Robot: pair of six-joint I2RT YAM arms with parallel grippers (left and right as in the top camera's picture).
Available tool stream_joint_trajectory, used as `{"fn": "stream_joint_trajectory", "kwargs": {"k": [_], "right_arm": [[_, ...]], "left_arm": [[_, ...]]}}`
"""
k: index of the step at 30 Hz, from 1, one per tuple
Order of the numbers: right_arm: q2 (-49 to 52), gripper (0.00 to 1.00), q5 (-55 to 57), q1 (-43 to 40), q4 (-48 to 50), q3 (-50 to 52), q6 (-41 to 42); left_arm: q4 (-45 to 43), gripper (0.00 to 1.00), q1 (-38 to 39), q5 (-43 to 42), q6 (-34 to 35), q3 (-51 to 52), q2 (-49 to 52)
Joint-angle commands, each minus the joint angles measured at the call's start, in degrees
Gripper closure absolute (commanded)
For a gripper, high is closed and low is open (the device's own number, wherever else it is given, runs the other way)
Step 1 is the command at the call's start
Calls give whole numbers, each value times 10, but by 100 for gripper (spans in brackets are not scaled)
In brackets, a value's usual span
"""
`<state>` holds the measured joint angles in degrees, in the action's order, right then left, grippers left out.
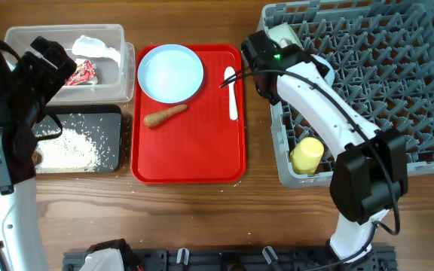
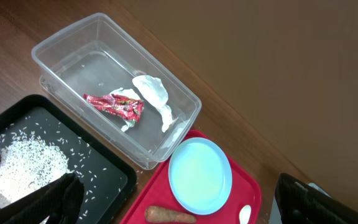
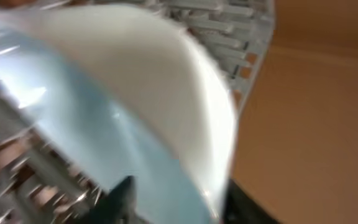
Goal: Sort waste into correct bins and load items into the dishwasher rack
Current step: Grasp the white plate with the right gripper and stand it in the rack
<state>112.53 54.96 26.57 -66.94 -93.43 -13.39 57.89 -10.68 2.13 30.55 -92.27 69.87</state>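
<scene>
Right jaws seemingly pinch the pale bowl [image 1: 282,34] over the rack [image 1: 368,75] corner; left spread.

The overhead camera looks straight down on the whole wooden table [image 1: 202,218]. The left wrist camera slants down from well above, sharing with it the clear plastic tub [image 2: 64,31], matte black tub [image 2: 114,182] and pale blue round plate [image 2: 199,174]. The right wrist camera sits very close and blurred against a pale bowl [image 3: 135,93] by the grey lattice plastic rack [image 3: 219,18].
</scene>
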Motion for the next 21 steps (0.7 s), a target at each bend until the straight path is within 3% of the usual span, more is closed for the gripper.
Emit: {"fn": "stream_joint_trajectory", "kwargs": {"k": [1,16,20,21], "right_arm": [[14,4,-77,21,-14,3,1],[-28,0,-269,48,8,-23,20],[-70,0,-384,48,55,-49,26],[-83,0,-445,48,72,-57,68]], "left_arm": [[-2,0,-4,7,-1,-4,1],[-2,0,-4,8,-1,-4,1],[-1,0,-4,7,-1,-4,1],[-2,0,-4,7,-1,-4,1]]}}
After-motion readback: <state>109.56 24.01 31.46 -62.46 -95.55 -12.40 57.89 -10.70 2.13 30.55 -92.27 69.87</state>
